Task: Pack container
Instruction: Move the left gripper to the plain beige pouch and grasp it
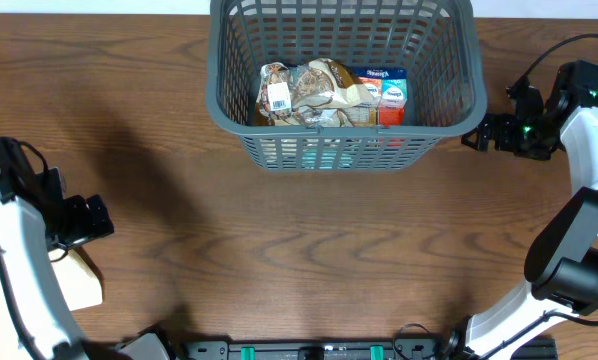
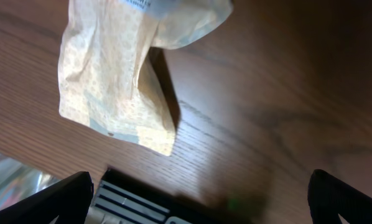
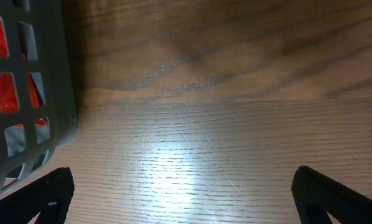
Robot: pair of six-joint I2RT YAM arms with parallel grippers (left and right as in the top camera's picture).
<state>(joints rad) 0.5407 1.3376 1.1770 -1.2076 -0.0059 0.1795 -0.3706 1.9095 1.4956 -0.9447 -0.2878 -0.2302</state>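
Observation:
The dark grey basket (image 1: 449, 105) stands at the back middle of the table and holds several packets, among them a brown-and-white bag (image 1: 309, 92) and an orange-and-blue packet (image 1: 387, 92). A beige packet (image 1: 79, 280) lies flat on the table at the front left; the left wrist view shows it (image 2: 111, 87) ahead of my fingers. My left gripper (image 2: 198, 199) is open and empty just short of it. My right gripper (image 3: 183, 199) is open and empty over bare wood, just right of the basket's wall (image 3: 24, 93).
The table's front edge carries a black rail (image 1: 309, 350), also seen close under my left gripper (image 2: 142, 202). My right arm's base (image 1: 569, 260) stands at the front right.

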